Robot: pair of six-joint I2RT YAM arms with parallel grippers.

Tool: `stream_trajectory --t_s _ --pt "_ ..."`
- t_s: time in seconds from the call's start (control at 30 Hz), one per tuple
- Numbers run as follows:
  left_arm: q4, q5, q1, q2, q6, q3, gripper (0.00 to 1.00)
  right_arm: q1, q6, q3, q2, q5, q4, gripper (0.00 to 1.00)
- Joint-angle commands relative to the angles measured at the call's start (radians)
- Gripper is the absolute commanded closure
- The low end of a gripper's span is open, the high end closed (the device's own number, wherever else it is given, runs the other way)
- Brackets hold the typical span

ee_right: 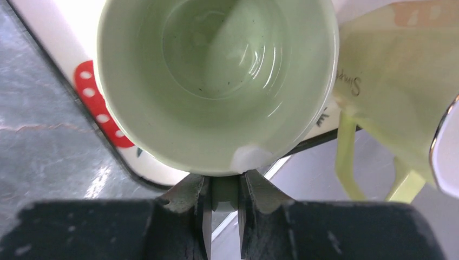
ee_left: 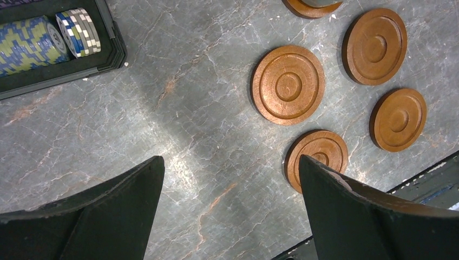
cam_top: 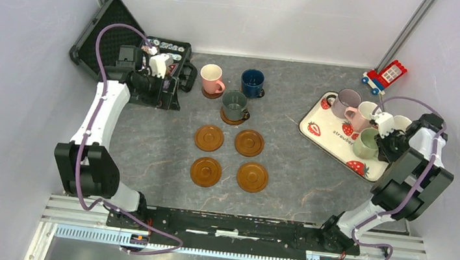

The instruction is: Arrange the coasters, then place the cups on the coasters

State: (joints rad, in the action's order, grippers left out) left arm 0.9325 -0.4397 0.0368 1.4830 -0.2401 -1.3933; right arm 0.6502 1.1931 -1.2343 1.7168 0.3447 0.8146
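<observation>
Cups: 3 are sitting well ahead of the R gripper (ee_right: 223, 187), across the table: pink cup (cam_top: 211, 77) and dark grey-green cup (cam_top: 235, 104) on coasters, navy cup on bare tabletop. Light green cup (ee_right: 216, 81) is standing upright on the strawberry tray (cam_top: 310, 123), right in front of the R fingertips. The fingers are pinching its handle, one each side w/ only the green strip btwn them, so it looks clamped.

Handle grip is prob bc the cup body is too wide for the jaws. Cream-yellow cup (ee_right: 389, 81) is also crowding in just beside, on the gripper's right, so coming in at the handle is keeping clear of it. Mauve-grey cup (cam_top: 346, 103) and pale pink cup (cam_top: 363, 114) are waiting farther ahead on the tray.

L gripper (ee_left: 230, 160) is hanging over bare tabletop, jaws wide apart and holding nothing. Likely it's parking out of the R arm's way. Four bare coasters (ee_left: 288, 85) are lying ahead and to its right in a neat 2x2 block, spaced apart, prob so the cups aren't bumping. Chip case (ee_left: 32, 43) is sitting ahead-left.

Judging progress approx halfway: coasters laid, 4 cups to go. Lift will be needing height over the tray rim, and a handle-only hold may be letting the cup tilt.
</observation>
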Motion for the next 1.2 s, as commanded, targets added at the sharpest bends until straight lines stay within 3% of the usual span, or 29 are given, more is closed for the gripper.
stream_trajectory --t_s 0.0,0.17,0.33,0.57,0.77,1.0,1.17 --pt "-0.050 -0.018 -0.004 -0.027 0.034 0.029 0.00 0.006 -0.015 0.002 -0.151 0.064 0.054 1.00" --pt "-0.070 -0.022 -0.004 -0.066 0.062 0.058 0.00 -0.029 -0.065 -0.004 -0.252 0.152 0.127 1.00" --pt "-0.092 -0.015 -0.004 -0.107 0.103 0.071 0.00 -0.193 -0.231 -0.021 -0.323 0.183 0.093 1.00" --pt "-0.092 0.044 -0.002 -0.160 0.155 0.068 0.00 -0.517 -0.523 -0.152 -0.321 0.143 0.019 1.00" --pt "-0.093 0.109 0.004 -0.225 0.152 0.108 0.00 -0.850 -0.719 -0.151 -0.315 0.033 -0.065 1.00" --pt "-0.087 0.143 0.033 -0.228 0.160 0.110 0.00 -1.238 -0.816 -0.126 -0.286 -0.111 -0.150 1.00" --pt "-0.089 0.146 0.080 -0.222 0.193 0.093 0.00 -1.389 -0.895 -0.120 -0.224 -0.162 -0.247 1.00"
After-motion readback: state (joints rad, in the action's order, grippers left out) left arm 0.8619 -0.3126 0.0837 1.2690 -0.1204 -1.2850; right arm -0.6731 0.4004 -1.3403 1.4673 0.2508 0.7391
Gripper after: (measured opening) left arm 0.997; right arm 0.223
